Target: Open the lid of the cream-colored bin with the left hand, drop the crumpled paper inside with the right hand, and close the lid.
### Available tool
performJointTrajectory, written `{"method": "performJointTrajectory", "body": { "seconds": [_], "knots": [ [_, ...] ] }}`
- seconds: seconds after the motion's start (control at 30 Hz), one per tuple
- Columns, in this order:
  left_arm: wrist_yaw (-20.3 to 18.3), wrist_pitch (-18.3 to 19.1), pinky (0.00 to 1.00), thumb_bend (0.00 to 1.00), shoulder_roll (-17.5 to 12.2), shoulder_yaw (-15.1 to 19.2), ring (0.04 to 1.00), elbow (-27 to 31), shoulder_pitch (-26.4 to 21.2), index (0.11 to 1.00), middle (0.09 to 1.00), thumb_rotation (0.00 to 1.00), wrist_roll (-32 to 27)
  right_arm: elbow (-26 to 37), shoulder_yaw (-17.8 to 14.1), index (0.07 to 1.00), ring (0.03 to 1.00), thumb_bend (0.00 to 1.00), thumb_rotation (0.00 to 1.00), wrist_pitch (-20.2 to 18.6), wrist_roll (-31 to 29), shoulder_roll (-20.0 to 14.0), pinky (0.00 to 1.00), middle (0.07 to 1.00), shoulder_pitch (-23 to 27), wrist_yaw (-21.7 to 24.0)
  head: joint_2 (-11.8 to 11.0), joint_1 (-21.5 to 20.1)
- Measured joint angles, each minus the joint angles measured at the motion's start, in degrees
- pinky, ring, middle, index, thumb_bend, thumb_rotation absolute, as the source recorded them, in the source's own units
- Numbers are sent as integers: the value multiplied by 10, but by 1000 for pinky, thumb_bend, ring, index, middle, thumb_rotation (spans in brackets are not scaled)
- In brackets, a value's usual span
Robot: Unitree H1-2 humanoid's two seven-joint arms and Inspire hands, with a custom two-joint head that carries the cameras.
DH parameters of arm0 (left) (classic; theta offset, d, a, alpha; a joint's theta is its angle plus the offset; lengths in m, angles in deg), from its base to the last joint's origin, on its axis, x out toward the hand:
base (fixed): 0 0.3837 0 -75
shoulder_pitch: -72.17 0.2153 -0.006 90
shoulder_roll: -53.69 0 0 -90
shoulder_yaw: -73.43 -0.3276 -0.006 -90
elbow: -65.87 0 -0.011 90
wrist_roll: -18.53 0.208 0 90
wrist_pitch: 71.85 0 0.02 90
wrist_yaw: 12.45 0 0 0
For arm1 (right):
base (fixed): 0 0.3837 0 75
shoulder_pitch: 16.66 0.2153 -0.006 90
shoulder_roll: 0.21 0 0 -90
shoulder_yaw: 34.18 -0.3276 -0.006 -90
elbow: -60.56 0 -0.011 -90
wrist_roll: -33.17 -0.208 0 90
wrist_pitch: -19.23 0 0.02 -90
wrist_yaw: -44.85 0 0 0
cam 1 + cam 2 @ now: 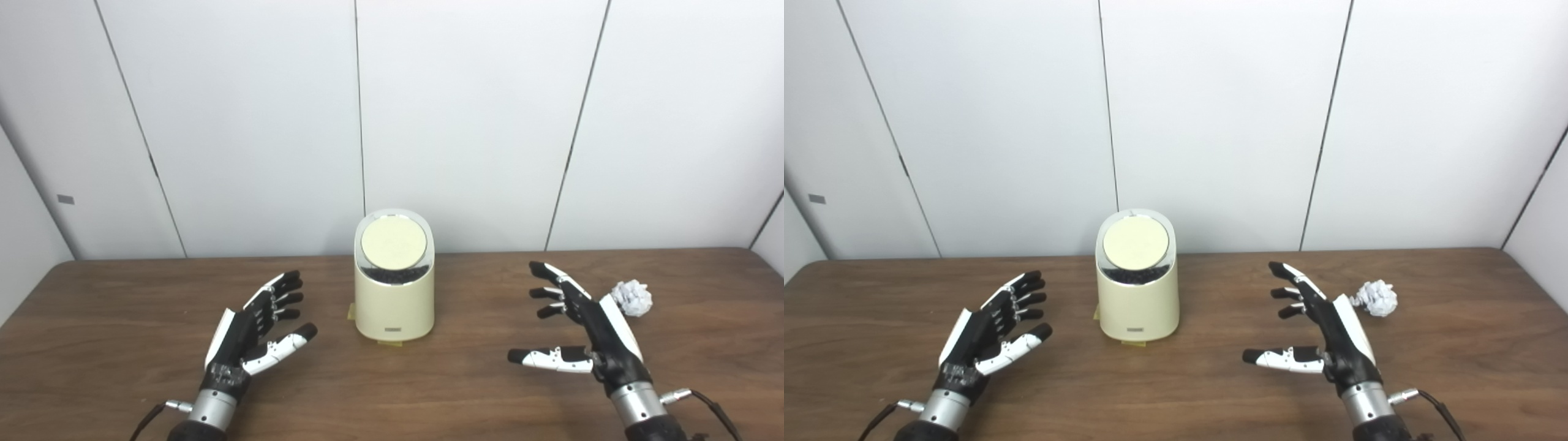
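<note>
Both hands (257, 334) (588, 331) empty, fingers apart, upright bin (394, 288), lid (393, 242) closed, paper (633, 297) right.

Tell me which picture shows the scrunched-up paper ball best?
The right eye view: the paper ball sits clear of the right robot hand. In the left eye view, that robot hand's edge overlaps the ball's side.
</note>
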Motion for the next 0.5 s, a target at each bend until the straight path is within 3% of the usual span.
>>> {"method": "performJointTrajectory", "body": {
  "seconds": [0.2, 0.33, 0.5],
  "knots": [
    [21, 22, 822, 799, 12, -6, 832, 41, -22, 888, 858, 330, 35, 0, 0, 852, 759, 798, 158, -1, 0, 0, 616, 871, 0, 0, 0, 0],
    [32, 39, 721, 798, 18, -10, 830, 42, -51, 880, 851, 278, 53, 2, 0, 853, 761, 799, 143, -2, 0, 0, 620, 874, 0, 0, 0, -1],
    [34, 50, 687, 787, 19, -22, 847, 45, -90, 886, 866, 241, 72, 5, -2, 855, 756, 797, 145, -2, -1, 0, 614, 873, 0, 0, 3, 0]
  ]
}}
